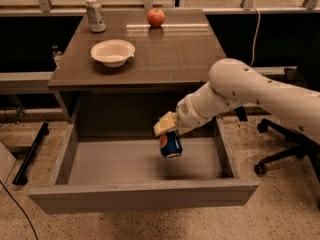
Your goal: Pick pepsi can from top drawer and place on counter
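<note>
The pepsi can (170, 145), dark blue with a round logo, hangs tilted in the air above the bottom of the open top drawer (125, 169). My gripper (167, 129) comes in from the right on a white arm and is shut on the can's upper end. The can's shadow lies on the drawer bottom below it. The counter (165, 49) is the grey-brown tabletop right above the drawer, and the can is below its front edge.
On the counter stand a white bowl (112, 52) at the left, a pale silver-green can (95, 15) at the back left and a red apple (155, 17) at the back middle. An office chair base (280, 154) stands on the floor at the right.
</note>
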Robot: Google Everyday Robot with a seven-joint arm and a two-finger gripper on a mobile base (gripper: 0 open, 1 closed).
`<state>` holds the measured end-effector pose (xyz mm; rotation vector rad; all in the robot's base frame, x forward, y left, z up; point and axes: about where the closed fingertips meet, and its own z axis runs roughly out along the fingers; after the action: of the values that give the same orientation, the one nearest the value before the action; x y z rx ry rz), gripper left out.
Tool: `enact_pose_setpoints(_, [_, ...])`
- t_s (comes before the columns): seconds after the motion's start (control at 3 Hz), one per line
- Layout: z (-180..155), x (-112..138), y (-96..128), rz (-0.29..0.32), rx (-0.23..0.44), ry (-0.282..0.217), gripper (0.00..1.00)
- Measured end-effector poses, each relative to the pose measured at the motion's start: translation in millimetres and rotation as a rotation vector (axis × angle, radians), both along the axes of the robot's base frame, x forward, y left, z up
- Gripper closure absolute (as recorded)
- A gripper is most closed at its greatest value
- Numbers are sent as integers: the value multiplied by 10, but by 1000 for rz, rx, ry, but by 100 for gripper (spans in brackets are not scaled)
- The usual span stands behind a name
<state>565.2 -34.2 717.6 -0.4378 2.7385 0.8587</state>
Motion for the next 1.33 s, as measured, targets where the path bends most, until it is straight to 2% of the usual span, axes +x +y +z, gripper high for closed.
enact_pose_setpoints(0.67, [842, -44, -445, 146, -1, -308, 100])
enact_pose_setpoints(1.0, [1329, 86, -591, 215, -21, -460, 100])
enact_pose_setpoints(1.33, [1654, 268, -600, 258, -52, -544, 100])
